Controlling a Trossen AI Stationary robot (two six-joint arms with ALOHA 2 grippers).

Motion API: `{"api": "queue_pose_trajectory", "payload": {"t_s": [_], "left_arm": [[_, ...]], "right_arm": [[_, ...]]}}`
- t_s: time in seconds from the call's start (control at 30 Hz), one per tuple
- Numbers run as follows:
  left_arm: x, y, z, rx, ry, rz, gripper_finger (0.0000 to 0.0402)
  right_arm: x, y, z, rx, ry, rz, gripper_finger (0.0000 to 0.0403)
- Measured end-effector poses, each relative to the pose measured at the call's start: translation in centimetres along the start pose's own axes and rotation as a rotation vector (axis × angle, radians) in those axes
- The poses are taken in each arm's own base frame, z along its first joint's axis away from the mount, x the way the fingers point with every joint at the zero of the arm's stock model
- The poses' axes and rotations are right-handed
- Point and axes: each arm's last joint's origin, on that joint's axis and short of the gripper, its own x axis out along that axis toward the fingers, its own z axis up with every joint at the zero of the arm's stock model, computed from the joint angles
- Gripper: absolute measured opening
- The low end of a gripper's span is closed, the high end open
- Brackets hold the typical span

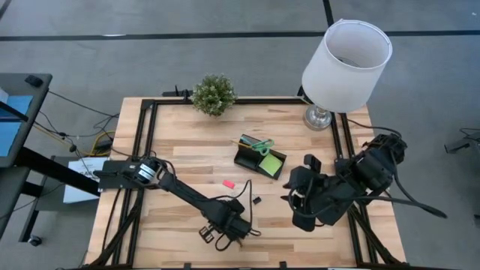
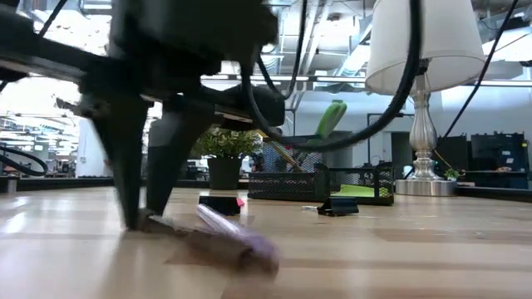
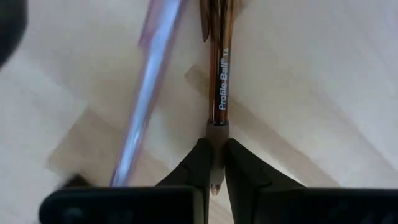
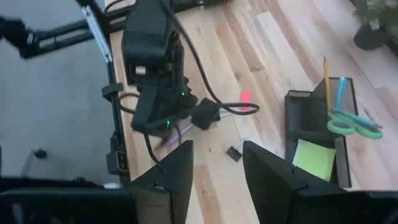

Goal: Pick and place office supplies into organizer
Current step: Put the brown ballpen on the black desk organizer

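Left end effector (image 3: pixel 214 163) pinching brown pen (image 3: pixel 219 81) tip | pink pen (image 3: pixel 144 102) just beside

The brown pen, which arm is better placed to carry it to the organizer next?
Left. Its tool is already shut on the brown pen at the table's front edge. The right tool hangs open and empty, nearer the organizer but away from the pen.

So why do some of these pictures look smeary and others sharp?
In the low view the purple pen close to the lens is out of focus, the lamp behind sharper. In the left wrist view the brown pen reads crisply, the purple pen beside it is a streak.
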Motion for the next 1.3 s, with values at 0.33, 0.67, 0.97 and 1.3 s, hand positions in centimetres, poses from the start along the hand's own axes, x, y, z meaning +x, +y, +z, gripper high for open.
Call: {"api": "queue_pose_trajectory", "payload": {"t_s": [0.33,0.67,0.97,1.3], "left_arm": [[-9.8,1.4,-1.7,-0.083,0.302,0.361,0.0011],[-16.1,9.2,-4.9,0.054,0.588,0.959,0.0011],[-14.5,16.9,-11.7,-0.094,0.753,0.829,0.0011],[-9.8,18.4,-12.1,-0.002,0.749,0.724,0.0011]], "right_arm": [[-0.1,0.2,-0.1,0.103,-0.003,0.002,0.0131],[-0.9,1.2,-1.2,0.028,-0.009,0.027,0.0131],[-1.9,2.4,-2.6,-0.010,-0.002,0.070,0.0131],[-2.1,2.5,-2.7,-0.043,-0.037,0.048,0.0131]]}}
